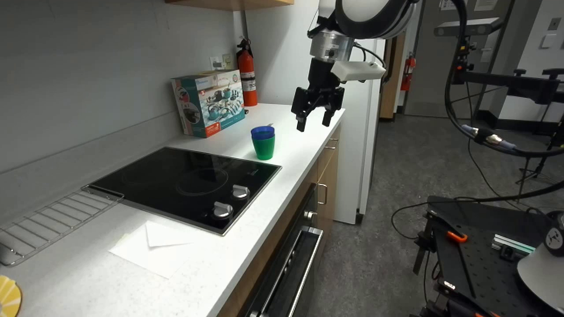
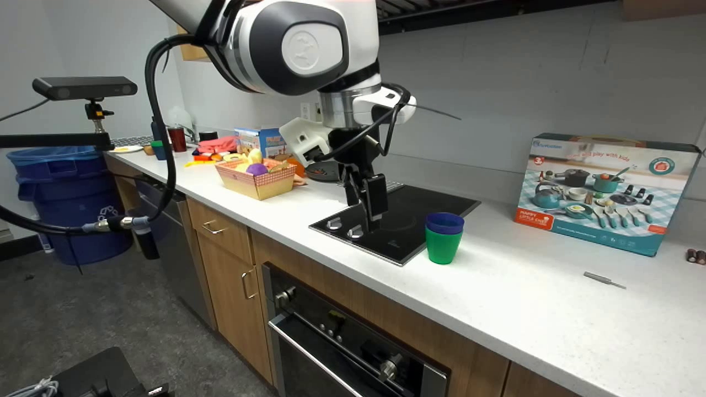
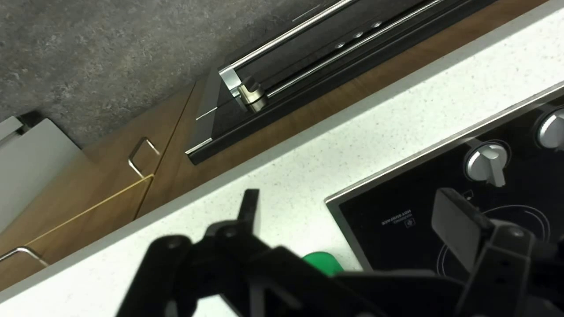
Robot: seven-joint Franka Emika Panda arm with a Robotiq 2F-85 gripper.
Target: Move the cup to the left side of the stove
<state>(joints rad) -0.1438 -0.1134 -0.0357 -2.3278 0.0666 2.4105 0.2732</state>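
The small green cup (image 1: 264, 149) with a blue upper part stands upright on the white counter, just beside the edge of the black stove (image 1: 176, 167). The cup (image 2: 443, 246) and the stove (image 2: 436, 201) also show in the exterior view with the toy box at right. My gripper (image 1: 313, 123) is open and empty, raised above the counter and apart from the cup. It also shows in an exterior view (image 2: 366, 209). In the wrist view my open fingers (image 3: 354, 215) span the corner of the stove (image 3: 379, 237), and only a green part of the cup (image 3: 324, 263) shows behind the gripper body.
A toy kitchen box (image 1: 211, 103) stands against the wall, with a red fire extinguisher (image 1: 247, 81) behind it. A wire rack (image 1: 57, 220) and white paper (image 1: 154, 251) lie beside the stove. A food basket (image 2: 256, 179) and a small tool (image 2: 604, 279) are on the counter.
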